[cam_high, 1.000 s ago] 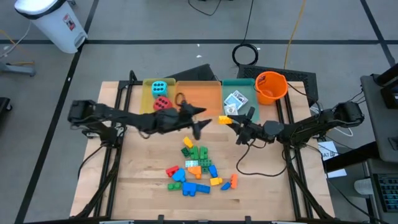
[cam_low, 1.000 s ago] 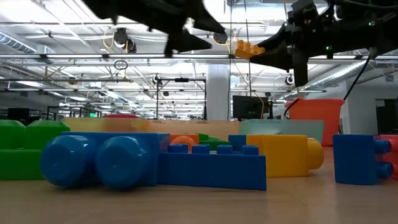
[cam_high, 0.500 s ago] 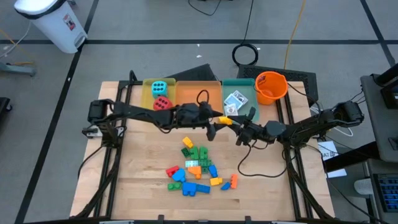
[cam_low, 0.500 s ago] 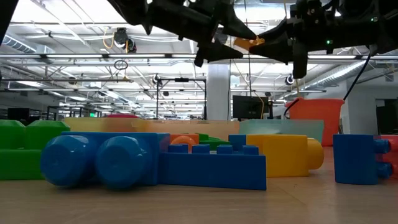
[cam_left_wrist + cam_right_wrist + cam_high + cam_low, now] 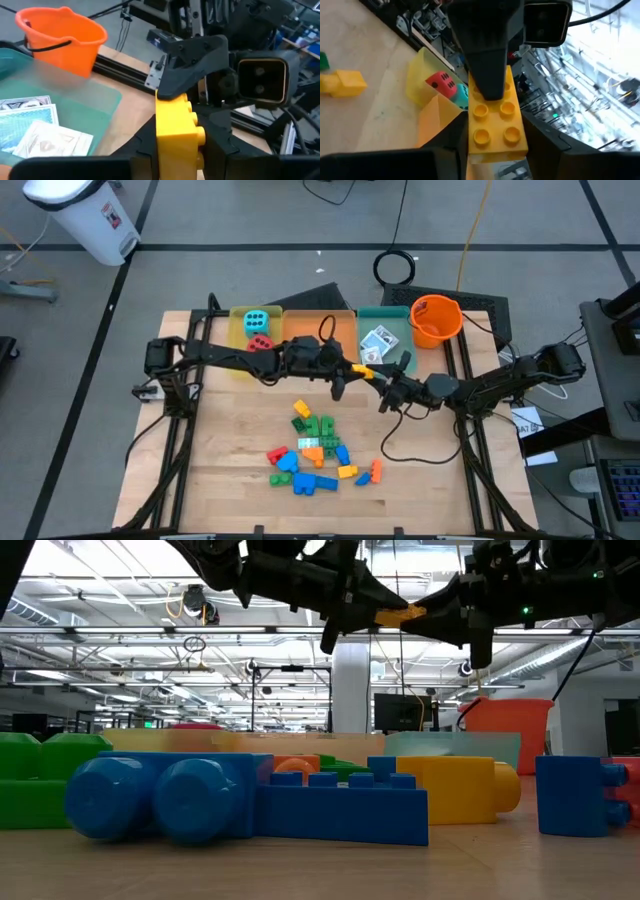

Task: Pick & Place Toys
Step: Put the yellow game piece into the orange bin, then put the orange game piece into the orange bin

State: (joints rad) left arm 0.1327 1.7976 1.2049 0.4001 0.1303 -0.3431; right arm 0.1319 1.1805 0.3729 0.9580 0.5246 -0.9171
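Observation:
A yellow brick (image 5: 364, 372) hangs in the air in front of the trays, between both grippers. My left gripper (image 5: 349, 370) reaches it from the table's left and my right gripper (image 5: 379, 378) from the right; both are shut on it. A cyan die (image 5: 255, 320) and a red die (image 5: 261, 344) lie in the yellow tray (image 5: 236, 330). Card packs (image 5: 378, 342) lie in the teal tray (image 5: 398, 320). Several coloured bricks (image 5: 315, 450) lie loose on the table's middle. My left gripper pinches the yellow brick's left end (image 5: 167, 142) between its two fingers, one on the studded face and one on the opposite face. The fingers come level from the table's left, along the brick, which is clear of the table. My right gripper pinches the brick's right end by its two plain sides (image 5: 475, 145) between its two fingers. The fingers come about level from the table's right, along the brick. The studded face (image 5: 494, 122) looks toward the wrist camera. The brick is lifted clear.
An orange tray (image 5: 320, 330) sits between the yellow and teal ones. An orange bucket (image 5: 436, 320) stands at the far right corner. A black cable (image 5: 400, 450) loops on the wood to the right of the brick pile.
My left gripper has gone toward the table's right edge, up to the yellow brick that my right gripper holds up, and has shut on the brick's left end. The right gripper and the brick have stayed nearly still.

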